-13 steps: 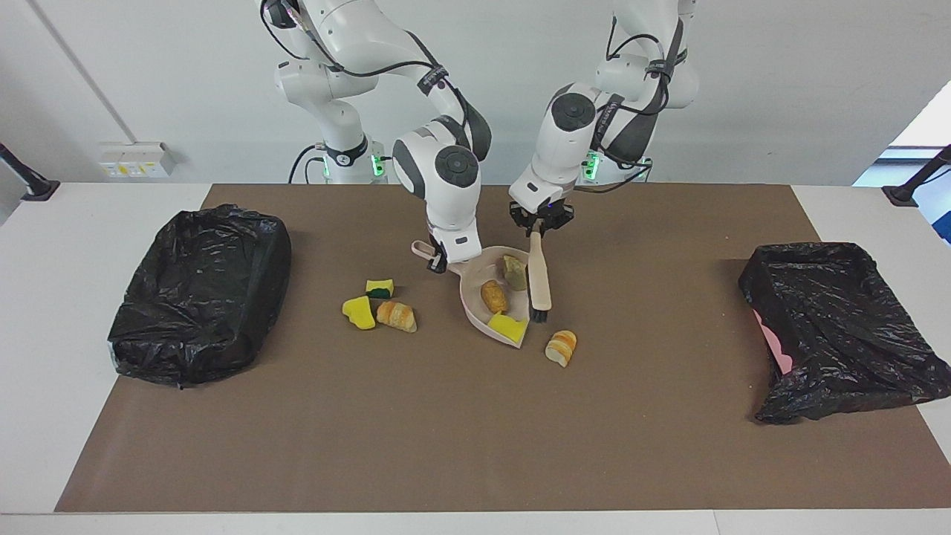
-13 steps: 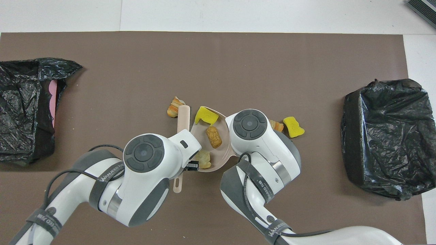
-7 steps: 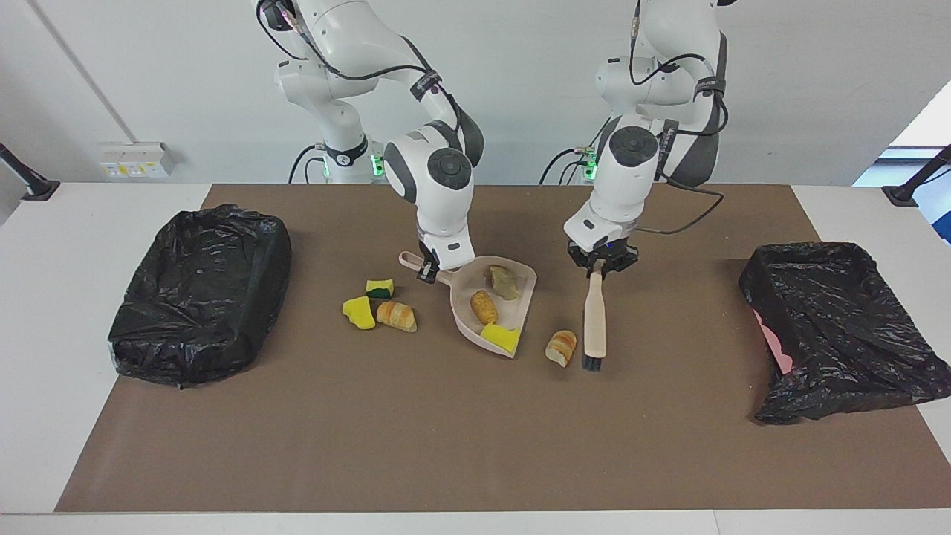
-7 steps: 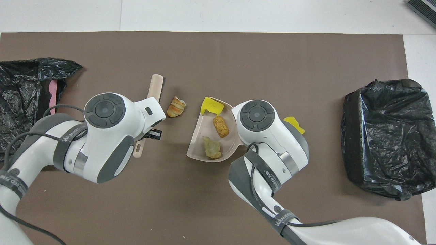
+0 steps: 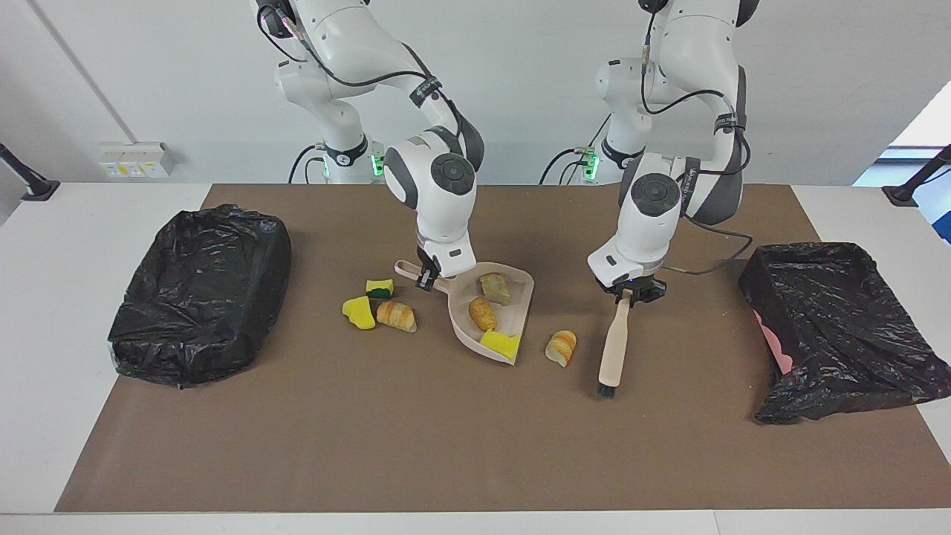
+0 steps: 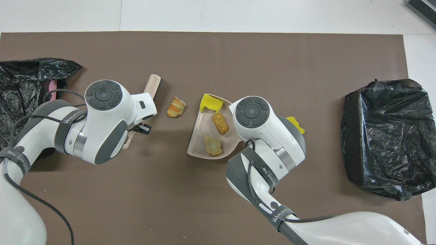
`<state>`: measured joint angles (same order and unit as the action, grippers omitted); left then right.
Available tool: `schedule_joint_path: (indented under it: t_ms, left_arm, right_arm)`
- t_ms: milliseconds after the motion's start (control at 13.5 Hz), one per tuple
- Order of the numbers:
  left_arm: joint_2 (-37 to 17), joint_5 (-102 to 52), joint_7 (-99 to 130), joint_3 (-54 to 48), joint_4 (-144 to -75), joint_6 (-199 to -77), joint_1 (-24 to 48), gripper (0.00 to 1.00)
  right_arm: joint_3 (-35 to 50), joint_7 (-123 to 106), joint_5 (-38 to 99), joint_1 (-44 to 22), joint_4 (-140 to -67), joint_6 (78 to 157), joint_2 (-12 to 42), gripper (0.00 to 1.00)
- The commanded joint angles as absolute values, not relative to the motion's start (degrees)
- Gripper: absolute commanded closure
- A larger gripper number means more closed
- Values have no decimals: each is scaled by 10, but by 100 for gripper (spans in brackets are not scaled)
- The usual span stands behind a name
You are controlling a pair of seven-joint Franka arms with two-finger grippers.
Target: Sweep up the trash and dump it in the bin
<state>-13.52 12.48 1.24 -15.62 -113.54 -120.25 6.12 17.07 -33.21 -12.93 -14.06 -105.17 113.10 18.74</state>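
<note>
My right gripper [image 5: 427,276] is shut on the handle of the beige dustpan [image 5: 520,286], which rests on the mat. In the pan lie a yellow sponge chunk [image 5: 499,343], a pastry piece [image 5: 483,313] and a pale wad [image 5: 494,288]. My left gripper [image 5: 628,293] is shut on the beige brush [image 5: 615,342], bristles down at the mat. A loose pastry piece [image 5: 561,347] lies between pan and brush. A green-sided sponge [image 5: 380,287], a yellow sponge [image 5: 359,312] and a croissant piece [image 5: 397,316] lie beside the pan toward the right arm's end.
A black-bagged bin [image 5: 200,293] stands at the right arm's end of the brown mat. Another black-bagged bin [image 5: 832,327] stands at the left arm's end, with pink showing at its side. Both also show in the overhead view [image 6: 388,136] [image 6: 20,98].
My left gripper has carried the brush out of the dustpan and past the loose pastry piece toward the left arm's end. My right gripper has shifted the dustpan slightly.
</note>
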Motion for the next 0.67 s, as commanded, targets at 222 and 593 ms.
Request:
schedule_joint_path:
  t_ms: [222,593]
  left_arm:
    - [-86,106,11,-157,-1200,-1190,132,100]
    - [-58,43,31,-157,-1222,-1163,207,100]
  right_arm:
    - [175,-297,-136,-142,-1049,1116,198,100]
    - [175,-298,-137,-141,-1053,1101,195,100]
